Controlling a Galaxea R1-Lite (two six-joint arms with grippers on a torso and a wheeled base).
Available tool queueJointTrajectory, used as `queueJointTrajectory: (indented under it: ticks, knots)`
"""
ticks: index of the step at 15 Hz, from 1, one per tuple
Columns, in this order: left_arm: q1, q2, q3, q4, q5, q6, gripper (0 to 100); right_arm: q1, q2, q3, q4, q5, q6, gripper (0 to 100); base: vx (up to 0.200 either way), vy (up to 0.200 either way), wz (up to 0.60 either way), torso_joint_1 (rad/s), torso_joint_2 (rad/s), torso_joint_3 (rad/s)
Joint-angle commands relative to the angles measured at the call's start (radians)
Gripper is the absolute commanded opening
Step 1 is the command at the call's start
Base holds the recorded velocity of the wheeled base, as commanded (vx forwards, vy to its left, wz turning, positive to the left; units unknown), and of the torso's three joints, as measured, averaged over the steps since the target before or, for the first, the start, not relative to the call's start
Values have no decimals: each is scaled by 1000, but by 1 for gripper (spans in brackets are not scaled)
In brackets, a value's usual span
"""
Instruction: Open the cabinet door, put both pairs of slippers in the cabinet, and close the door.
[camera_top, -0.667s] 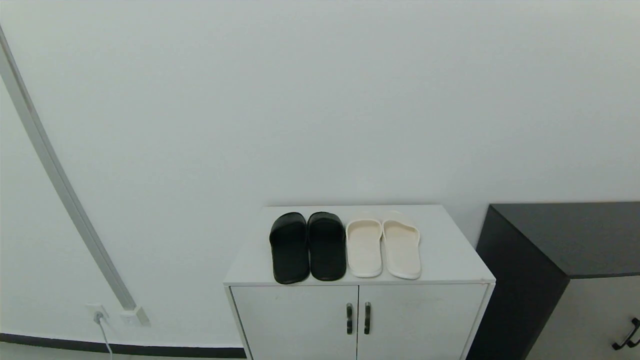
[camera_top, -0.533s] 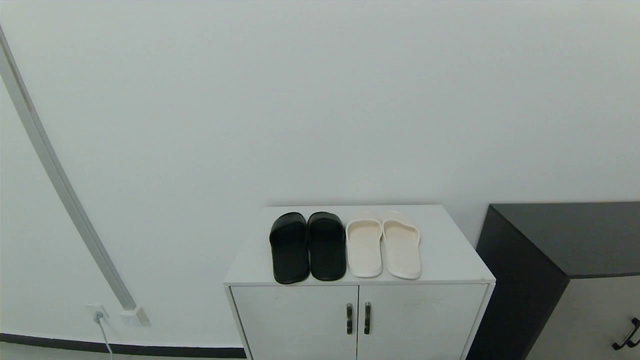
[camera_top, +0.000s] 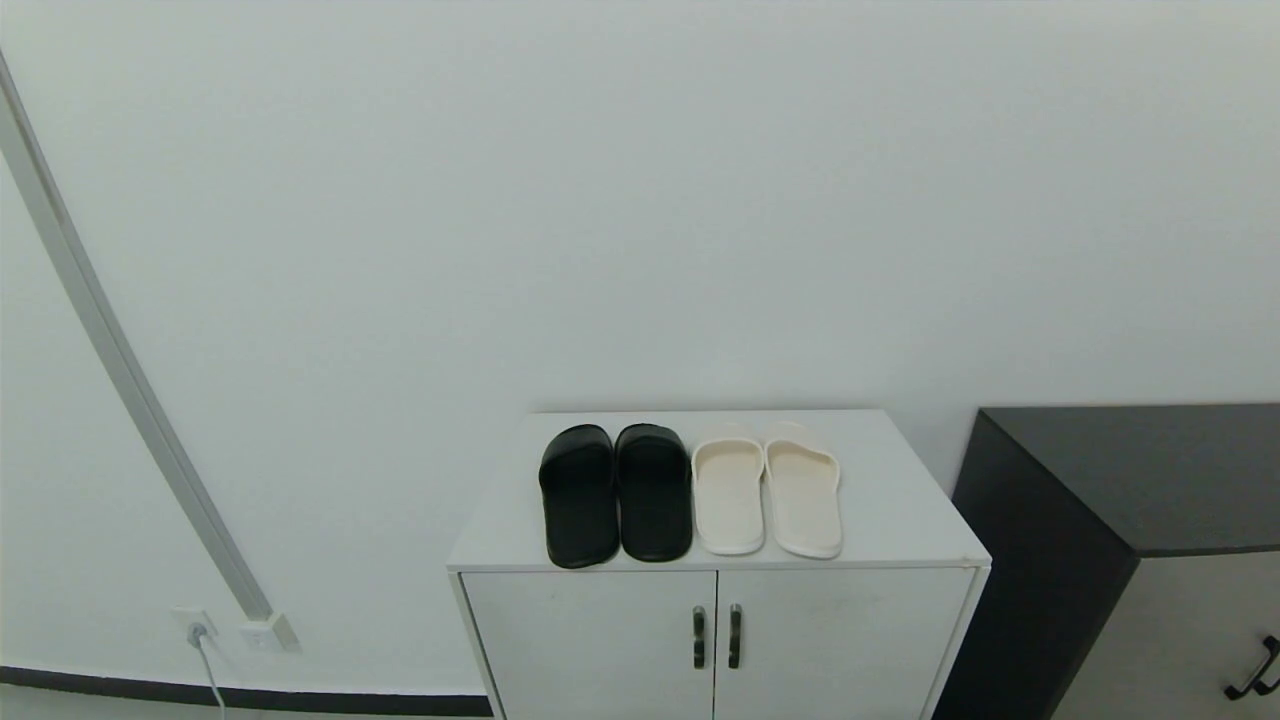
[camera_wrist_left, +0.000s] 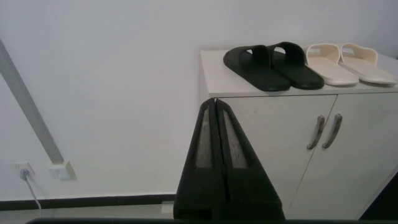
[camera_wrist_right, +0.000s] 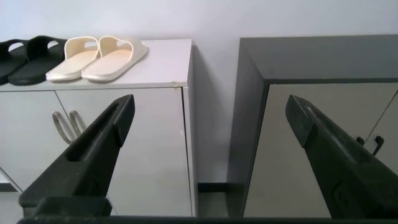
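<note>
A white two-door cabinet (camera_top: 590, 635) stands against the pale wall, both doors shut, with two dark vertical handles (camera_top: 699, 636) close together at the middle seam. On its flat top lie both pairs of slippers, side by side, toes pointing to the far wall. The pair of black rubber slide slippers (camera_top: 640, 495) lies on the left, and the pair of cream moulded slippers (camera_top: 745, 490) lies just to its right. The inner black and inner cream slippers touch or nearly touch. The heels of all four sit near the front edge of the top.

The left hand (camera_wrist_left: 215, 106) hangs low in front of the cabinet's left door, apart from it, its two fingers pressed flat together on nothing. The right hand (camera_wrist_right: 210, 104) sits low on the right, spread wide, facing the gap between the white cabinet and a dark grey cabinet (camera_top: 1040, 560) just to the right.

A grey cable duct (camera_top: 120, 360) runs slantwise down the wall to a white socket (camera_top: 192, 625) on the left.
</note>
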Motion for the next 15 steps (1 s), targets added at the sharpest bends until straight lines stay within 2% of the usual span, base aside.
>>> queueJointTrajectory:
  ticks: [1,2,3,5,8,9,12,15]
  knots:
    - [0,1,0,0,-1,0,0,4,94,-82,-20,0,37,100,0,0,0,0,0,0]
    - [0,1,0,0,0,0,0,18,192,-226,-6,4,165,100,0,0,0,0,0,0]
    - [0,1,0,0,0,0,0,30,249,-260,21,12,169,100,0,0,0,0,0,0]
    - [0,1,0,0,0,-1,0,39,330,-199,58,41,56,100,0,0,0,0,0,0]
    - [0,1,0,0,-1,0,0,85,471,-177,43,119,36,100,0,0,0,0,0,0]
    - [0,1,0,0,-1,0,0,105,545,-183,-9,124,34,100,0,0,0,0,0,0]
    - [0,1,0,0,-1,2,0,283,796,-237,-161,87,50,100,0,0,0,0,0,0]
    - [0,1,0,0,-3,0,0,502,1013,-324,-304,-65,158,100,0,0,0,0,0,0]
